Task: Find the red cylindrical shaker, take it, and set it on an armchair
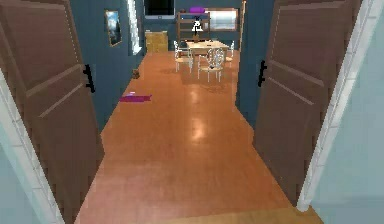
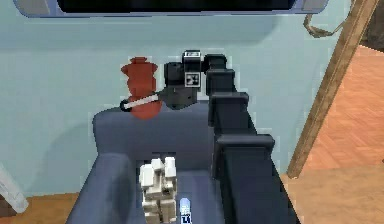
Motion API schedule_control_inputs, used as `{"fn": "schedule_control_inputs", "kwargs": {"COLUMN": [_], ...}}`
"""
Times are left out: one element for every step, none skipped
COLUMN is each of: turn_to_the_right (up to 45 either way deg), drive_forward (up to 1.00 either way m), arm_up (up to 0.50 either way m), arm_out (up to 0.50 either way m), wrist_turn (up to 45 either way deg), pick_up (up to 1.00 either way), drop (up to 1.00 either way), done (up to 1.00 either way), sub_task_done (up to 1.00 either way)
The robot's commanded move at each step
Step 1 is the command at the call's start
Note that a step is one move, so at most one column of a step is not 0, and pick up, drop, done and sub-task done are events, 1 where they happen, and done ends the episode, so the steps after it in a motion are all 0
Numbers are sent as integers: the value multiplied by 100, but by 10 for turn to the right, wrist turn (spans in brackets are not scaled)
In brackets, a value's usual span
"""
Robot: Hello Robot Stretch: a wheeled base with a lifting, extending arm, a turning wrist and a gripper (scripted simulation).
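Biggest in the arm side view is the blue-grey armchair [image 2: 112,150], set against a pale wall. The dark arm [image 2: 240,150] reaches out over its right side. A pale blocky thing [image 2: 158,188] sits on the seat. Ahead, the forward view looks between two brown doors [image 1: 45,100] toward a distant dining table [image 1: 205,46].

The red shaker [image 2: 140,78] stands out against the wall just above the armchair's backrest, at the gripper [image 2: 136,103]. Its foot meets the backrest's top edge, so we cannot tell whether the gripper holds it or whether it rests there.

We judge the shaker small, light and rigid, probably smooth-sided and so inclined to slip or roll. We would take it around the middle of its round body and keep it upright. We would set it on the free part of the seat, where a soft cushion could tip it.
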Motion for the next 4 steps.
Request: {"fn": "schedule_control_inputs", "kwargs": {"turn_to_the_right": [0, 0, 0, 0], "drive_forward": [0, 0, 0, 0], "arm_up": [0, -32, -32, 0], "arm_out": [0, 0, 0, 0], "wrist_turn": [360, 0, 0, 0], "pick_up": [0, 0, 0, 0], "drop": [0, 0, 0, 100], "done": [0, 0, 0, 0], "sub_task_done": [0, 0, 0, 0]}}
